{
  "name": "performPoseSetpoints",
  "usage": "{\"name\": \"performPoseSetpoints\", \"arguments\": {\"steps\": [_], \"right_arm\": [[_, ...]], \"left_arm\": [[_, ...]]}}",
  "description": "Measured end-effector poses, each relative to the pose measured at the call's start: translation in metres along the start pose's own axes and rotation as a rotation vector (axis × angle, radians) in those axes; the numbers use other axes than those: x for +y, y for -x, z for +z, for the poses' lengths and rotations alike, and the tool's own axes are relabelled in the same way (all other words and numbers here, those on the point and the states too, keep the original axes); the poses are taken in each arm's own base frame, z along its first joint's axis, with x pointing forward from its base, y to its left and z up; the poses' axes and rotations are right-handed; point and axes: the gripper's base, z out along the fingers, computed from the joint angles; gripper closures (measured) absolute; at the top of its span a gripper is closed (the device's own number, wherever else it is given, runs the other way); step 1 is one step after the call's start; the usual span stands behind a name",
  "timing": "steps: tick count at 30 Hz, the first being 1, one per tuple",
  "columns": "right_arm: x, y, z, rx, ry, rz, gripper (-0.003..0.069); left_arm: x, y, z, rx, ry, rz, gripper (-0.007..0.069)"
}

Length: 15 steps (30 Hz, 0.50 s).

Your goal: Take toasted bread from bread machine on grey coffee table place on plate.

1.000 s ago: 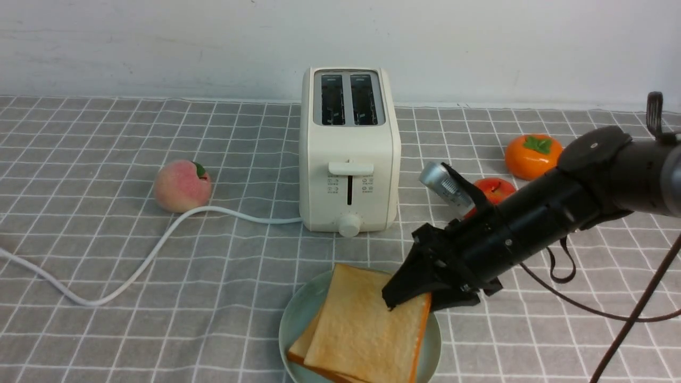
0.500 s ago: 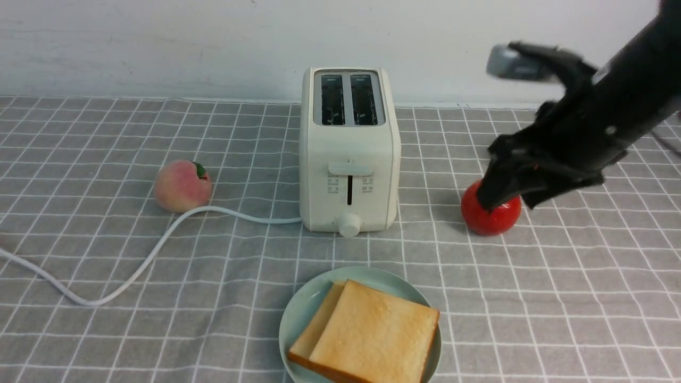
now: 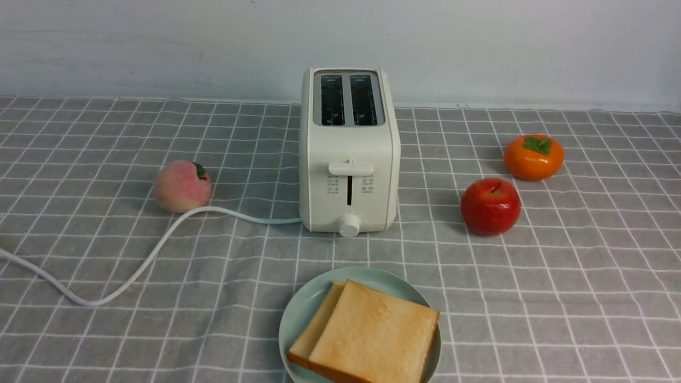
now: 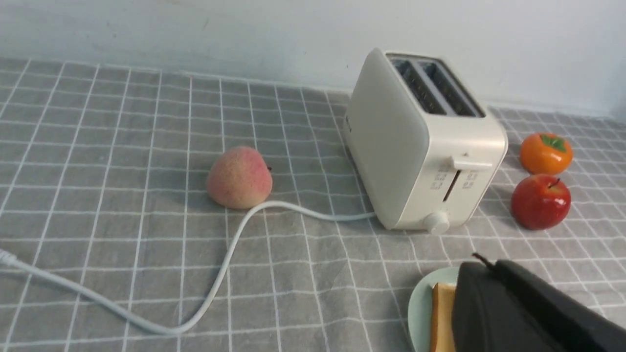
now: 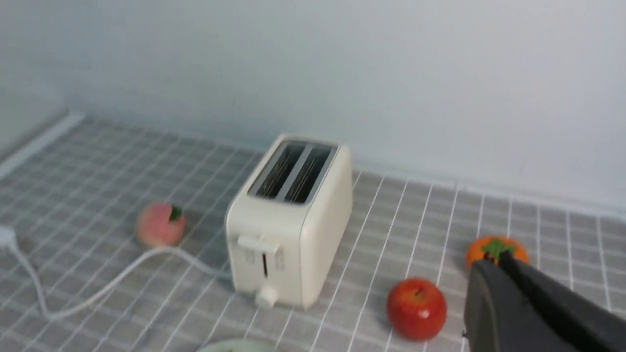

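Toasted bread [image 3: 372,332]: 2 sq. slices, golden-tan faces w/ orange-brown crust, lying flat & stacked on plate [image 3: 299,314]; top slice sits offset to the right, so a strip of the lower one shows at left. Plate: round, pale mint-green, shallow rim, on grey coffee table [image 3: 558,298] (grey cloth, white grid), near side, just in front of bread machine [image 3: 348,154]. Bread machine: cream-white, upright, both slots empty, lever at top of its track, round knob low on front, white cord [image 3: 159,244] trailing left across the cloth.

Staged kitchen tabletop [image 3: 585,298]: bread machine [image 3: 348,159], fruit [image 3: 490,206], blank wall [image 3: 159,42].
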Motion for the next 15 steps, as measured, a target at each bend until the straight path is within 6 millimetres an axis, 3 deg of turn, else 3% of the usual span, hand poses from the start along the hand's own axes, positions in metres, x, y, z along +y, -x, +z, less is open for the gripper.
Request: {"name": "performPoseSetpoints", "arguments": {"steps": [4,7,11,15], "right_arm": [[-0.005,-0.078,-0.026,-0.176,-0.056,-0.001,0.0669],[-0.01,-0.136,-0.028,-0.297,-0.07,0.08,0.0666],[-0.014,-0.163,-0.014,-0.332,-0.078,0.134,0.0662],[-0.015,-0.17,-0.005,-0.304,-0.086,0.139,0.0658]], "left_arm": [[-0.001,0.002,0.0,-0.021,-0.01,0.001,0.0638],[-0.002,0.003,0.0,-0.033,-0.017,0.001,0.0638],[-0.003,0.005,0.001,-0.055,-0.031,-0.001,0.0638],[-0.004,0.006,0.003,-0.054,-0.032,-0.002,0.0637]]}}
